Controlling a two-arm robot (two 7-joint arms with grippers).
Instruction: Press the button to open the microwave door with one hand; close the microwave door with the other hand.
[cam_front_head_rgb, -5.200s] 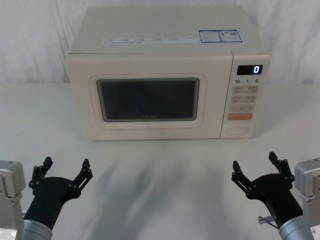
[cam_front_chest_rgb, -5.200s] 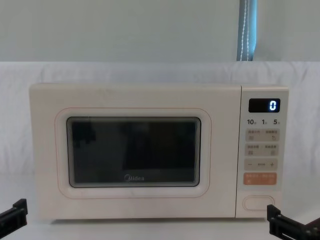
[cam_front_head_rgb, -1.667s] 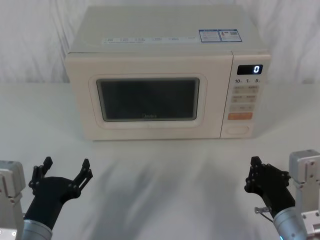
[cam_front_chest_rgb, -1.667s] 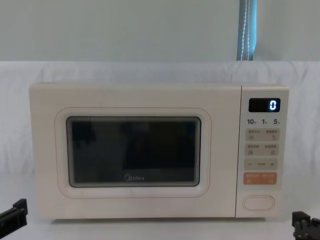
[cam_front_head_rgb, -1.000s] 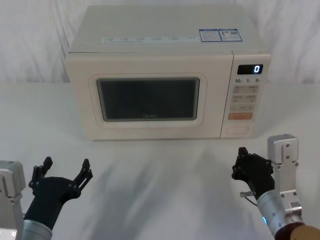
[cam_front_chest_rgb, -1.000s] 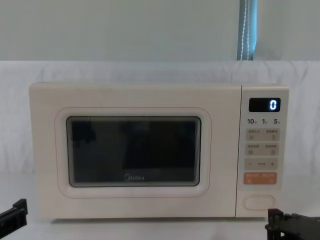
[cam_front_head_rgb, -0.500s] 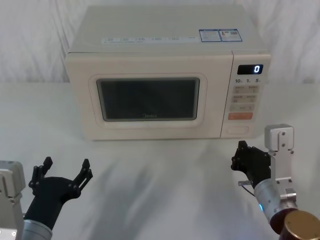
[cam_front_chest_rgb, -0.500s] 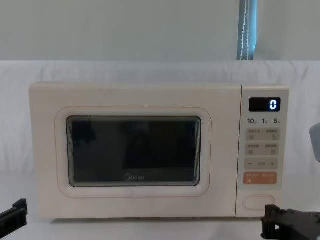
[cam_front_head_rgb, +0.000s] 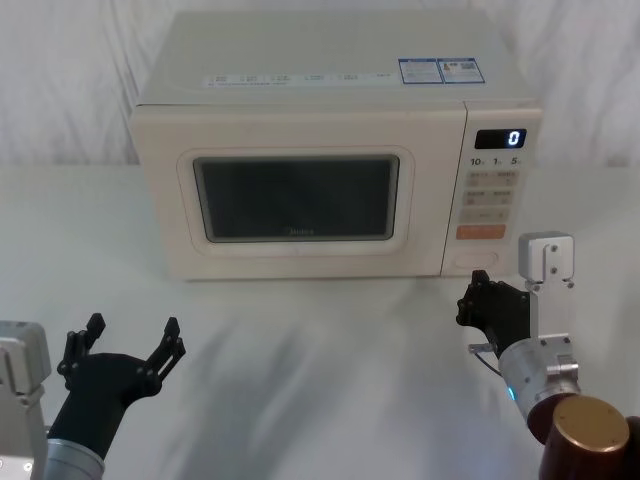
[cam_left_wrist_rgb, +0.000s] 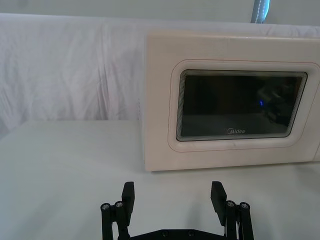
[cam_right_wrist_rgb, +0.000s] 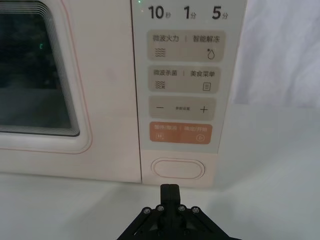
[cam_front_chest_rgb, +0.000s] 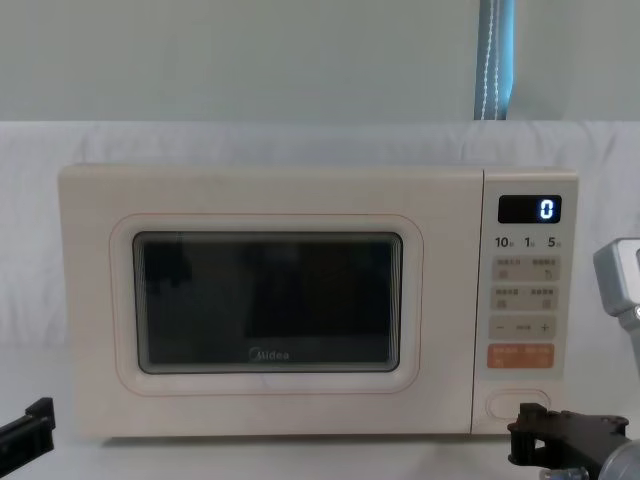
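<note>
One microwave (cam_front_head_rgb: 330, 150) sits on a white table (cam_front_head_rgb: 320, 400). It has one door and one panel of keys. The microwave door (cam_front_head_rgb: 296, 197) is the big cream part with one dark window, and it is shut flat against the front. The panel is to the right of the door. At its top, one little screen (cam_front_head_rgb: 499, 139) shows a 0. Under the screen there are three pale keys (cam_right_wrist_rgb: 183, 76) stacked one over the other, then one orange key (cam_right_wrist_rgb: 181, 133). The button (cam_right_wrist_rgb: 178, 168) is the wide plain one at the very bottom, under the orange key. There are two grippers. The right gripper (cam_front_head_rgb: 478, 300) is low in front of the panel, with its fingers pressed together into one black tip and nothing between them. That tip is pointed at the button and sits near it, just below it in the right wrist view, not touching it. The left gripper (cam_front_head_rgb: 128, 341) is down near the robot, well apart from the door, with its two fingers spread wide and nothing in them
</note>
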